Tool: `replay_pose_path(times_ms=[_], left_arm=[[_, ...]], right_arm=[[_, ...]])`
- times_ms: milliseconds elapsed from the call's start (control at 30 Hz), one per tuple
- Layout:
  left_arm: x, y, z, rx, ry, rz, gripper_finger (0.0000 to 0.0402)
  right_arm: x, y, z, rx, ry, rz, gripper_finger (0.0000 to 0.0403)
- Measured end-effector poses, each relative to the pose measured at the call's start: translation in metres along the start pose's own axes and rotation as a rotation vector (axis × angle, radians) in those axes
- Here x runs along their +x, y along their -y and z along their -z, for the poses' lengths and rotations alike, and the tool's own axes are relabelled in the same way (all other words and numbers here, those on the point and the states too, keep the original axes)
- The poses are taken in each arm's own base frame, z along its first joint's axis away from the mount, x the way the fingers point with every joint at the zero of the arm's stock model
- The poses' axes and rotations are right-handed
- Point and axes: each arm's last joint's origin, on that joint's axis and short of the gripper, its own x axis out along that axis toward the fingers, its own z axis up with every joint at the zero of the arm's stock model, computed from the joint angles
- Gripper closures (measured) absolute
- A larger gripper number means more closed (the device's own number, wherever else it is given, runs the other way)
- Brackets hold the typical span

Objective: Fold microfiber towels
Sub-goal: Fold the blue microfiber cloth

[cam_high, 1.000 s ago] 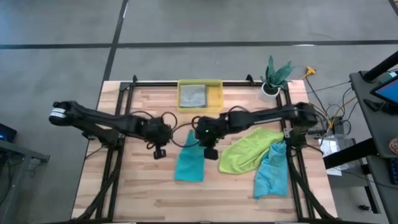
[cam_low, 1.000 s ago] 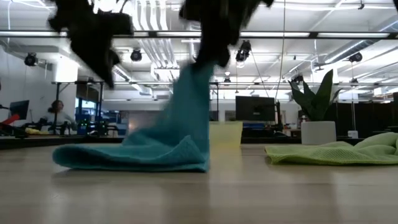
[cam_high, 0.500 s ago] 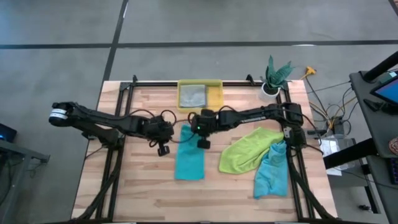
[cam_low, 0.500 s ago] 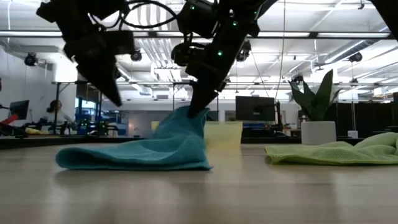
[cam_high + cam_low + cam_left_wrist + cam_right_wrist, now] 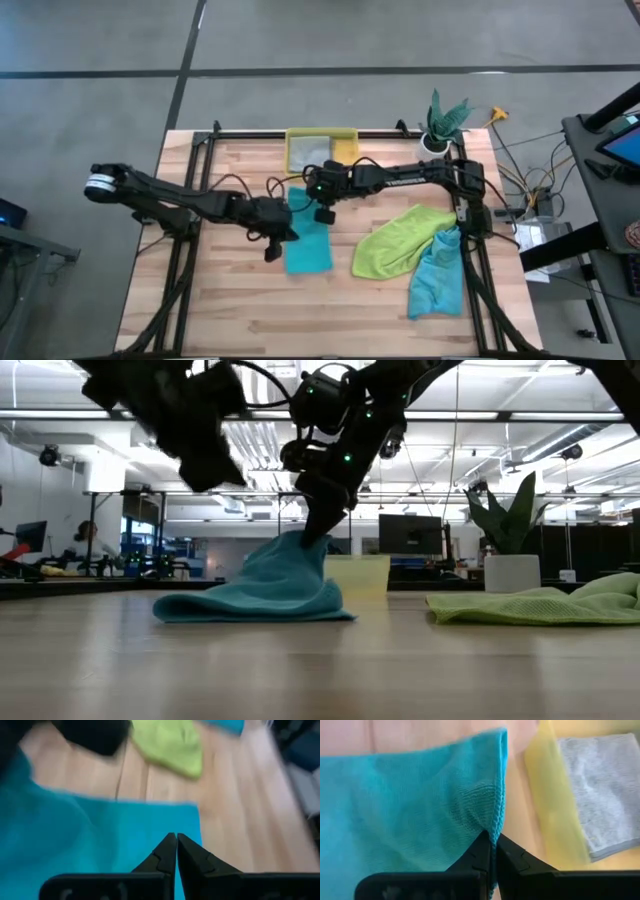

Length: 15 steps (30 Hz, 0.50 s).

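The right arm has swung toward the bin; the right gripper [image 5: 323, 213] pinches the teal towel's [image 5: 309, 243] far edge beside the yellow bin [image 5: 345, 149], while the left gripper [image 5: 269, 252], closed on nothing, hovers at its near-left corner.

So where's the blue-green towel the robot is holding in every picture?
High view: the teal towel lies mid-table, below the yellow bin.
Low view: centre, a low heap rising to a peak.
Left wrist view: fills the left side.
Right wrist view: fills the left side.
Shared landmark: the yellow bin, seen in the high, low and right wrist views.
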Motion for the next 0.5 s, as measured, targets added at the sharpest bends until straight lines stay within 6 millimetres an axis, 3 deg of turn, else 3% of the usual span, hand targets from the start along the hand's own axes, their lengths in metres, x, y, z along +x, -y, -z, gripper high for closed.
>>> replay_pose_path(times_ms=[233, 500], left_arm=[[0.035, -0.018, 0.037, 0.035, -0.156, -0.176, 0.0401], [0.049, -0.024, 0.049, 0.030, -0.091, -0.196, 0.0401]], right_arm=[[-0.005, -0.002, -0.002, -0.001, 0.015, -0.058, 0.0394], [-0.005, -0.005, -0.002, -0.007, 0.013, -0.101, 0.0394]])
